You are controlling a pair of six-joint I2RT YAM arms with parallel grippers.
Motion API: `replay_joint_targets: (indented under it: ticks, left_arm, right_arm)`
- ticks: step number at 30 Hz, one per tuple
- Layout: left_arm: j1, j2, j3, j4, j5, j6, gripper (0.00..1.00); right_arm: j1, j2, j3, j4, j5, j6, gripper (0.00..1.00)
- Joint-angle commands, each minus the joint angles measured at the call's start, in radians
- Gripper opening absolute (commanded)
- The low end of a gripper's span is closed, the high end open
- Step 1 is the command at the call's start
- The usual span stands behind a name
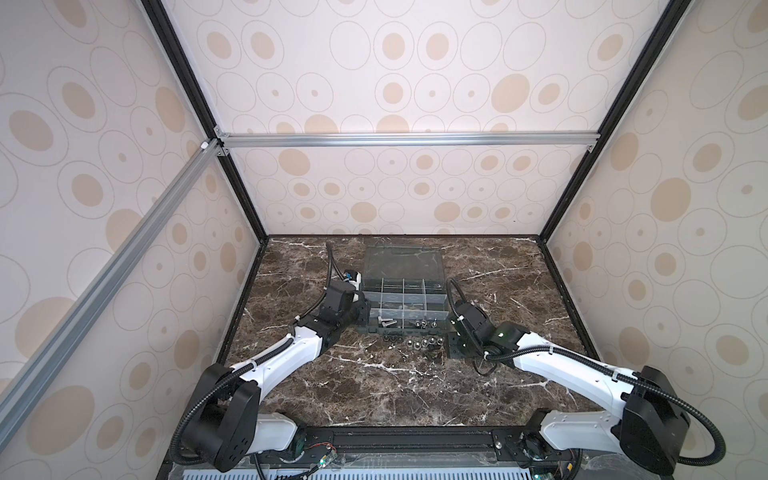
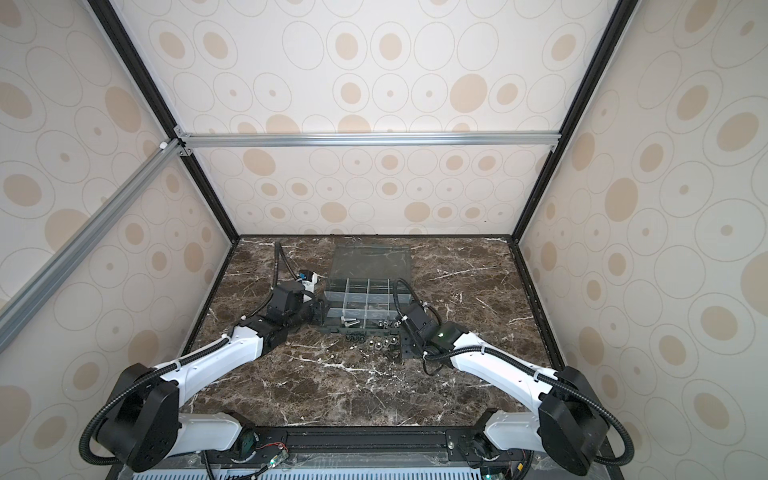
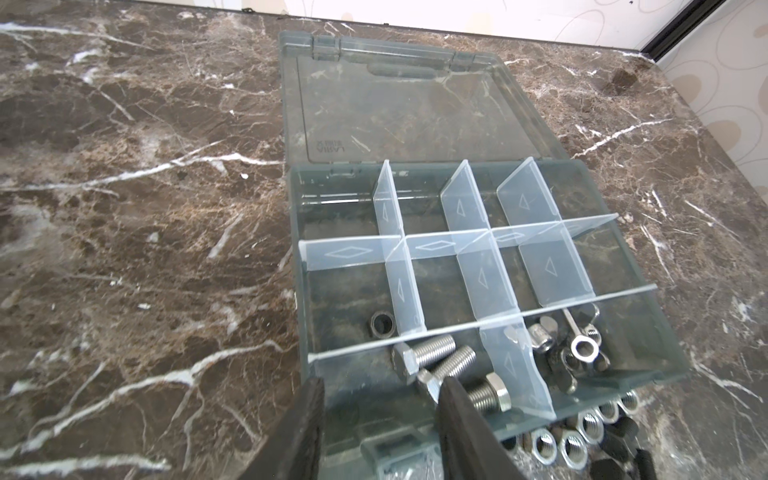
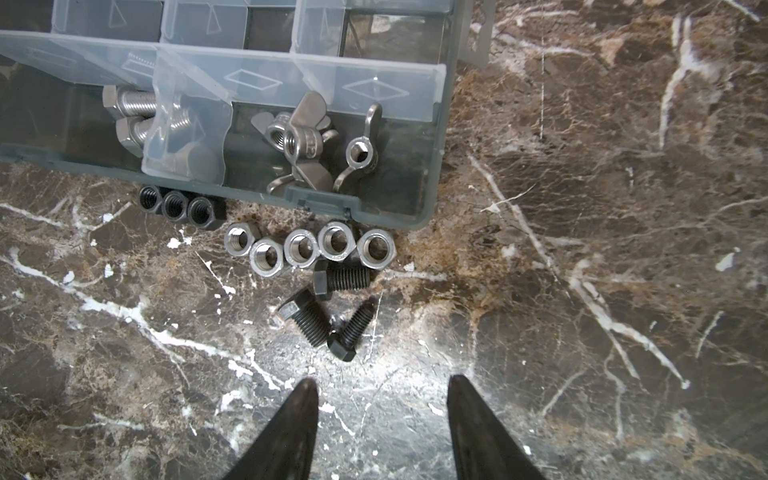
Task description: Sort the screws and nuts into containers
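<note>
Evidently sorting by kind: poises left gripper (image 3: 380,386), jaws apart and empty, over the corner container (image 3: 353,365) with silvery screws (image 3: 432,352) grouped inside; aims right gripper (image 4: 382,379), spread and empty, at dark screws (image 4: 309,326) loose on the marble (image 4: 582,291) beside a row of nuts (image 4: 266,246), probably next
</note>
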Motion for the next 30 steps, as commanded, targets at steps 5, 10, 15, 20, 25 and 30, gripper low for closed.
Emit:
replay_joint_targets:
  ticks: [5,10,15,20,25,30]
  left_arm:
    - [0.006,-0.087,-0.05,-0.003,-0.024,-0.03,0.46]
    - [0.006,-0.112,-0.074,-0.018,-0.019,-0.056,0.46]
    - [0.005,-0.166,-0.124,-0.012,-0.03,-0.085,0.46]
    - [0.005,-0.208,-0.162,-0.021,-0.043,-0.099,0.47]
    - [0.005,-0.237,-0.187,-0.033,-0.052,-0.113,0.46]
    - [0.006,-0.282,-0.211,-0.036,-0.088,-0.118,0.47]
  right_arm:
    - [-0.001,0.011,0.022,-0.015,-0.012,0.007,0.53]
    - [-0.001,0.01,0.002,0.022,-0.024,0.008,0.54]
    - [-0.001,0.06,0.031,0.036,-0.053,-0.009,0.54]
    - [0.012,0.121,0.057,0.081,-0.086,-0.011,0.54]
    - [0.047,0.203,0.114,0.088,-0.093,-0.02,0.54]
    - [0.076,0.271,0.171,0.091,-0.103,-0.027,0.54]
